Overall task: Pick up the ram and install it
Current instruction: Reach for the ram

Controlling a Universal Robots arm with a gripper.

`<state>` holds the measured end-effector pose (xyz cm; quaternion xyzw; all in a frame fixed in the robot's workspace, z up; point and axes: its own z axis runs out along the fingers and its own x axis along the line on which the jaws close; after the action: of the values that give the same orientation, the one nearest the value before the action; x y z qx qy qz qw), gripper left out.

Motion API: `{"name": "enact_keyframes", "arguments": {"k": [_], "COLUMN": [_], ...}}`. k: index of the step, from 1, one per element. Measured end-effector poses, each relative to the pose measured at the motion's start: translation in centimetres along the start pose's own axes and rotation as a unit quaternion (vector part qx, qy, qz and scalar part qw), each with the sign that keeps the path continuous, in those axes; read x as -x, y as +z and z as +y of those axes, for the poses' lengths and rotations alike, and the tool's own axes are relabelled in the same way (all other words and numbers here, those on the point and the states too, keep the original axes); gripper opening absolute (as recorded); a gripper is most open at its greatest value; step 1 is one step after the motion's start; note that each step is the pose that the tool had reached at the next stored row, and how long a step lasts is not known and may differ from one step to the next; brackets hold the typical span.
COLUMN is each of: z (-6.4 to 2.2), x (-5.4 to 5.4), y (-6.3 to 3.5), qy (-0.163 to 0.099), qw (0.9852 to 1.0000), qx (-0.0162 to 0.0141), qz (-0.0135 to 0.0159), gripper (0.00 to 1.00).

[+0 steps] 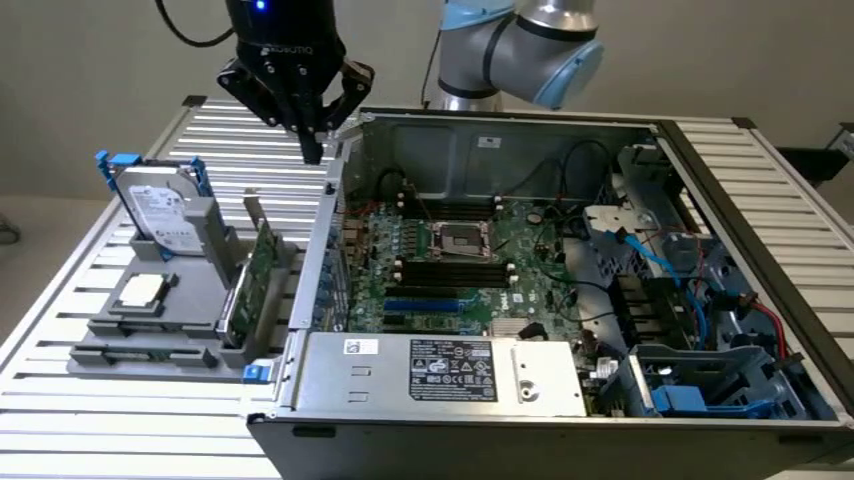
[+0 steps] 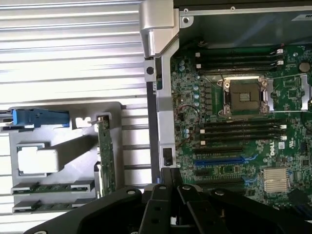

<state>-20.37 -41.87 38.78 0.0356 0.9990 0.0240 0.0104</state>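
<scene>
- Ram [image 2: 51,187]: a thin green stick lying flat in a holder on the near edge of the grey tray [image 1: 100,325], at the left of the table [image 1: 134,430]. Nothing is touching it.
- A second holder runs just beside it; it carries another green stick.
- On the same tray I see a hard drive [image 1: 160,210] standing upright at the far end, with blue clips at its top.
- A square chip [image 1: 140,292] sits in a pocket nearer to me, between the drive and the ram.
- At the tray's right edge a taller green card [image 1: 254,285] stands on edge, close to the case.
- Gripper [image 1: 312,152]: hanging fingers-down above the left edge of the case, nearer than its far-left corner. It is to the right of the tray and well apart from the ram.
- Its fingers are pinched together with nothing between them.
- The case [image 1: 318,262] lies open on its side, filling the right half of the table.
- Inside, the motherboard [image 1: 534,290] faces up, with the socket [image 1: 458,238] and long black slots [image 1: 454,270] just near of it.
- The power supply [image 1: 427,372] sits along the near wall of the case.
- The arm [image 1: 534,50] stands behind the case's far wall.
</scene>
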Motion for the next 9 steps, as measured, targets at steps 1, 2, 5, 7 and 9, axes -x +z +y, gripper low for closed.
{"name": "enact_keyframes", "arguments": {"k": [1, 2, 5, 7, 9], "z": [-0.15, -0.30, -0.73, -1.03, -1.34], "x": [-0.5, -0.9, -2.2, -3.1, -4.0], "y": [0.02, 0.05, 0.14, 0.20, 0.26], "qy": [0.000, 0.000, 0.000, 0.000, 0.000], "qw": [1.0000, 1.0000, 1.0000, 1.0000, 1.0000], "qx": [0.0000, 0.0000, 0.0000, 0.0000, 0.0000], "qz": [0.0000, 0.0000, 0.0000, 0.0000, 0.0000], "gripper": [0.11, 0.11, 0.11, 0.11, 0.11]}}
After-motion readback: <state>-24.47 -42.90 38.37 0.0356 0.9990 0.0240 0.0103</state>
